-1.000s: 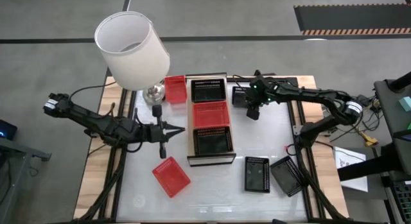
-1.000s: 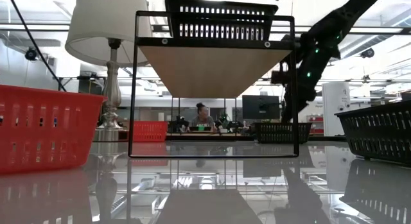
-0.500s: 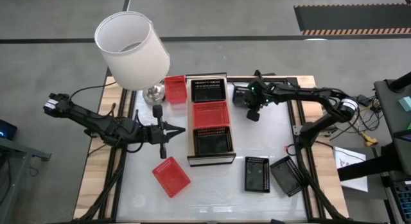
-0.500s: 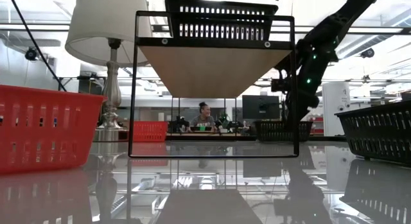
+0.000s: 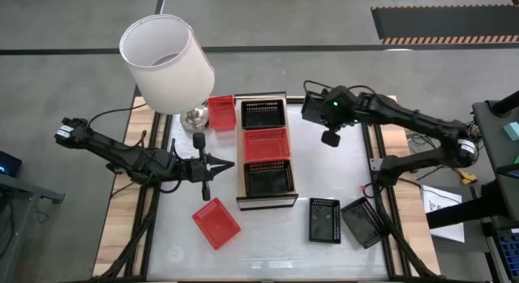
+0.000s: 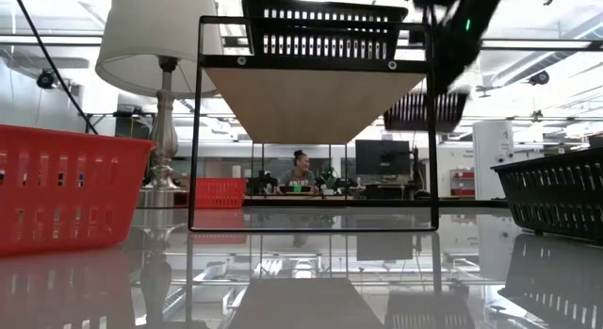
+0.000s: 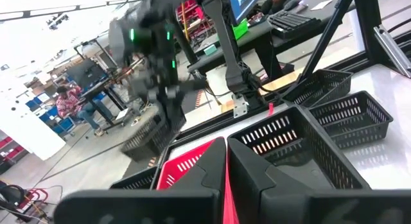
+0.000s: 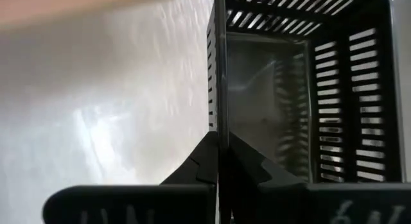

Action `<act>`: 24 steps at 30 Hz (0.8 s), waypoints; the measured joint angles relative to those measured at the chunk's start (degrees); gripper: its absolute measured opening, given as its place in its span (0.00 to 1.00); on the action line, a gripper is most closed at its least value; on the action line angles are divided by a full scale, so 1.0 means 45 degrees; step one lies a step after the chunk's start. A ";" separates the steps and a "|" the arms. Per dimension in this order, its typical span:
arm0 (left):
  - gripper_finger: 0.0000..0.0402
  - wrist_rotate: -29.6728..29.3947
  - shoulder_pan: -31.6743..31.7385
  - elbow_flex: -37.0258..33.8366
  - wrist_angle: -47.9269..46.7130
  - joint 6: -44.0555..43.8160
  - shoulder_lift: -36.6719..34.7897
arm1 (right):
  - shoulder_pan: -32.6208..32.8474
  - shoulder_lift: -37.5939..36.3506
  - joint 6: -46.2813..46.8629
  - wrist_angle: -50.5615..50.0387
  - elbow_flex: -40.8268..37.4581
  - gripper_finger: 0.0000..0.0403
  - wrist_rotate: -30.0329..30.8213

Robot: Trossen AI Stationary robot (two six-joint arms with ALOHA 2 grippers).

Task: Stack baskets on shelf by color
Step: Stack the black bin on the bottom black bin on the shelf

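The shelf [image 5: 265,202] stands mid-table with a black basket [image 5: 263,114] at its far end, a red one [image 5: 266,143] in the middle and a black one [image 5: 268,177] at its near end. My right gripper [image 5: 323,114] is shut on another black basket [image 6: 424,110], raised beside the shelf's far right corner. My left gripper [image 5: 229,162] is shut and holds nothing; it points level at the shelf's left side. Loose on the table are a red basket [image 5: 220,113], a second red one [image 5: 216,222] and two black ones [image 5: 324,220]. My right gripper pinches one long side wall [image 8: 217,115] of the black basket, one finger inside it and one outside. The fingers slant down from above. The basket hangs below them, clear of the table, its opening turned toward the wrist.
A lamp with a white shade [image 5: 166,64] stands at the far left, its base next to the red basket. Dark frame rails run along the table's left and right sides. Bare white tabletop [image 5: 268,242] lies near the front edge.
My right gripper has gone up with the black basket. The basket stood on the table right of the shelf's far end and now hangs clear, level with the shelf's top.
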 joint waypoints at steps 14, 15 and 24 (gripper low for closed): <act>0.00 0.0005 0.0000 0.0000 0.0029 -0.0325 0.0000 | 0.6360 0.1094 0.4700 -0.2946 0.4716 0.02 0.1666; 0.00 0.0005 0.0000 0.0000 0.0029 -0.0327 0.0000 | 0.6855 0.1229 0.5027 -0.2954 0.4887 0.02 0.1881; 0.00 0.0005 0.0000 0.0000 -0.0055 -0.0347 0.0005 | 1.0787 0.3748 0.6756 -0.3063 0.7024 0.02 0.4092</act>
